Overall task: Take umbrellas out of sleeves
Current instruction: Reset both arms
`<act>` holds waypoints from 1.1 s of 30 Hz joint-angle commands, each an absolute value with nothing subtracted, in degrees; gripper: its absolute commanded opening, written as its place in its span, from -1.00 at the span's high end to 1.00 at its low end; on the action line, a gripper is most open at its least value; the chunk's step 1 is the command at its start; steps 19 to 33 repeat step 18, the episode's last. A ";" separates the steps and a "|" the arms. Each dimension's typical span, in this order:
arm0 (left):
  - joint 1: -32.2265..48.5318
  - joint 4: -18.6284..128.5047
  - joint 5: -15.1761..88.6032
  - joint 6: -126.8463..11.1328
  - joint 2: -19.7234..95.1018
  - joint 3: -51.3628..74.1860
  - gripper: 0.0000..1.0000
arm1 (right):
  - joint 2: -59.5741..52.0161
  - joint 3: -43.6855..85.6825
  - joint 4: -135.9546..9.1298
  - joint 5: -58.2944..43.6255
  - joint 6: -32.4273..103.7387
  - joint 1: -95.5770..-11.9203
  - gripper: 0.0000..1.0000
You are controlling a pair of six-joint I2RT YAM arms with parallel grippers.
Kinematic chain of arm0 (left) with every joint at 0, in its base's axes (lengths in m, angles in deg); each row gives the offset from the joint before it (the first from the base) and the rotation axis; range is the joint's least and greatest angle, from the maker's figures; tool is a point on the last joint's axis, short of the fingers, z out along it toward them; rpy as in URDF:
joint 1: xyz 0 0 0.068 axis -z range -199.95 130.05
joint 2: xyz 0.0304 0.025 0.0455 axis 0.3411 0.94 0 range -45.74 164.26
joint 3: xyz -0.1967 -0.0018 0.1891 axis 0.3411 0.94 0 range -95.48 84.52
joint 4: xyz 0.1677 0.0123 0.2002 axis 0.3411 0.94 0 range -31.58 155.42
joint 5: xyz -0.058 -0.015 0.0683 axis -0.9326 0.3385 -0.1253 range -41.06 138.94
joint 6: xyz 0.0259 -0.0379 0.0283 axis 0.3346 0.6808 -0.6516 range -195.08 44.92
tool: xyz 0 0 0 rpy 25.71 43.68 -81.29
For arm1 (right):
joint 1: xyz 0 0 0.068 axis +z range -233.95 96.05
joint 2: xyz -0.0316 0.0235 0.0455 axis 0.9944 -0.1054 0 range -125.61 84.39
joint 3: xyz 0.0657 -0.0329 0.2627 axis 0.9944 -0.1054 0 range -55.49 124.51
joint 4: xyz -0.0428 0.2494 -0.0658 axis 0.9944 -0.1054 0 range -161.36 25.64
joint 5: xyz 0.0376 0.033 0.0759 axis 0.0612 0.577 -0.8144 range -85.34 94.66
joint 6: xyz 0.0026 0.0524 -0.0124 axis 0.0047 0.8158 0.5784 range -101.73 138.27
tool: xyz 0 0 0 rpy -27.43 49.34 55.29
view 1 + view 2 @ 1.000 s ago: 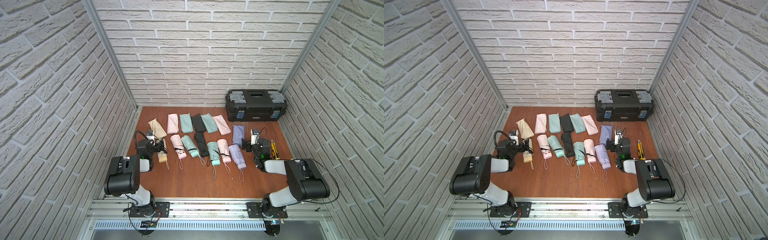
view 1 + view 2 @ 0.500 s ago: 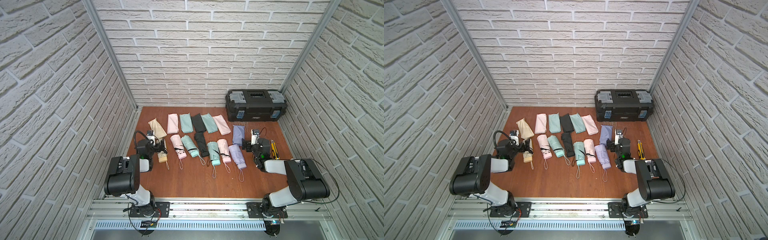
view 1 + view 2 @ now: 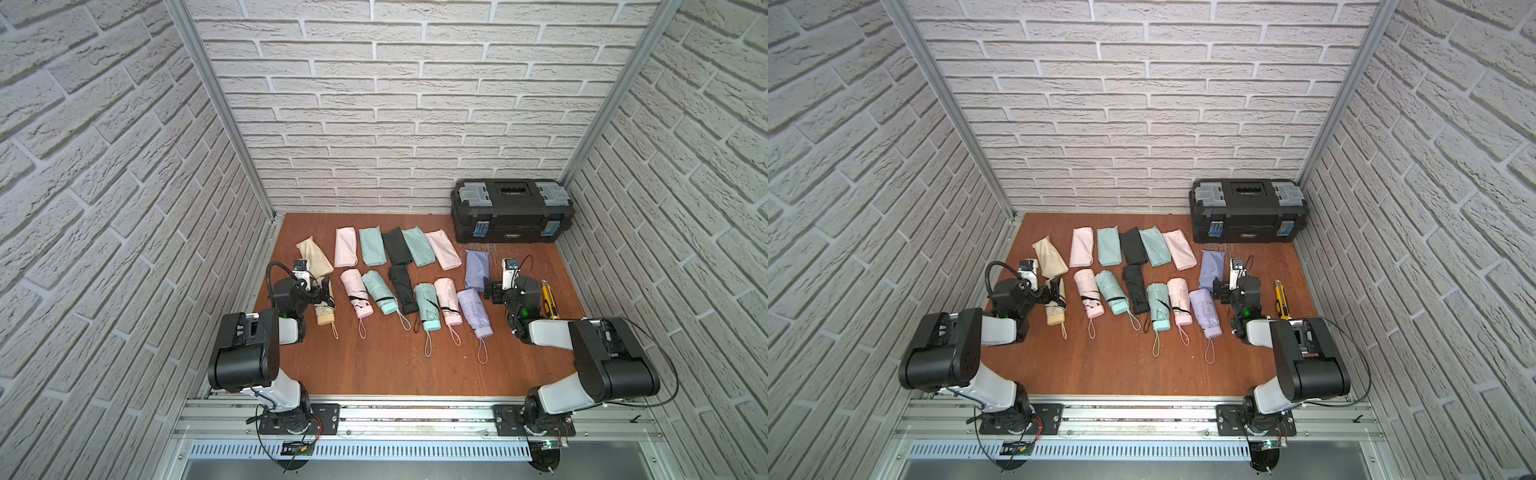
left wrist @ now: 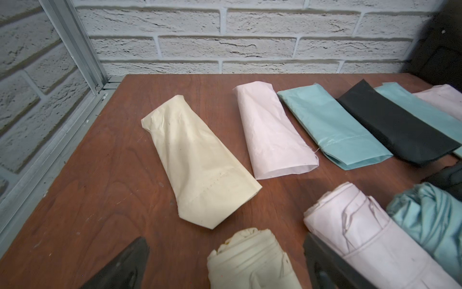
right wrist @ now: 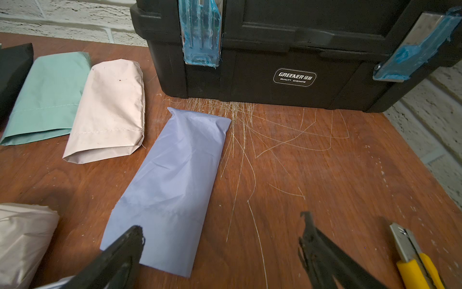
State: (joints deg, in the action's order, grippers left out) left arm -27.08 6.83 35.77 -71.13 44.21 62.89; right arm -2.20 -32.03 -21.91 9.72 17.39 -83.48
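Left gripper [image 4: 225, 241] first: its jaws stand spread wide, one on each side of the beige umbrella [image 4: 250, 260]. A gap shows on both sides, so you are grasping nothing. Your right gripper [image 5: 222, 222] is equally spread and empty, low over the table [image 3: 374, 365], with one finger [image 5: 125, 247] above the near end of the lilac sleeve [image 5: 172, 180].

Taking the back wall as 12 o'clock, the seven umbrellas lie in a row across the middle of the table. They run from the beige one at 9 o'clock to the lilac umbrella [image 3: 473, 307] toward 3, all out of their covers. The sleeves lie flat in a second row just toward 12 o'clock of them. By my reading the task looks done and only your retreat remains.

That retreat is where you could spoil it:
- **Left arm:** pull back toward 6 o'clock without lifting and a jaw could catch the beige umbrella or its wrist loop [image 3: 335, 330]. The round body would likely roll.
- **Pink umbrella [image 4: 362, 230]:** it lies just beside your 3 o'clock jaw, so a sideways sweep would nudge it.
- **Right arm:** the limp lilac sleeve would probably slide or crumple under a dipping finger.
- **Yellow utility knife [image 5: 415, 262]:** it sits near the other finger, at its 3 o'clock. Swing that way and you knock it.
- **Jaws:** closing either pair now risks picking something up again.

Lift straight up first.
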 commanded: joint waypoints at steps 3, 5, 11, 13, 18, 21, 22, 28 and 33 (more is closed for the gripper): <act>-27.48 5.92 35.80 -71.03 44.01 62.63 -0.97 | -1.75 -31.15 -20.95 9.54 17.39 -83.56 -0.99; -27.50 5.89 35.90 -71.02 44.00 62.66 -0.96 | -1.75 -31.15 -20.95 9.65 17.39 -83.59 -1.00; -27.50 5.80 35.84 -70.96 44.00 62.70 -0.96 | -2.54 -30.41 -21.52 9.35 17.30 -83.60 -1.00; -27.50 5.79 35.80 -70.96 44.01 62.72 -0.96 | -2.82 -30.41 -21.20 7.75 17.43 -84.22 -1.00; -27.48 5.81 35.82 -71.03 43.98 62.72 -0.96 | -1.75 -30.99 -21.07 8.53 17.72 -84.14 -1.00; -27.48 5.81 35.82 -71.03 43.98 62.72 -0.96 | -1.75 -30.99 -21.07 8.53 17.72 -84.14 -1.00; -27.48 5.81 35.82 -71.03 43.98 62.72 -0.96 | -1.75 -30.99 -21.07 8.53 17.72 -84.14 -1.00; -27.48 5.81 35.82 -71.03 43.98 62.72 -0.96 | -1.75 -30.99 -21.07 8.53 17.72 -84.14 -1.00; -27.48 5.81 35.82 -71.03 43.98 62.72 -0.96 | -1.75 -30.99 -21.07 8.53 17.72 -84.14 -1.00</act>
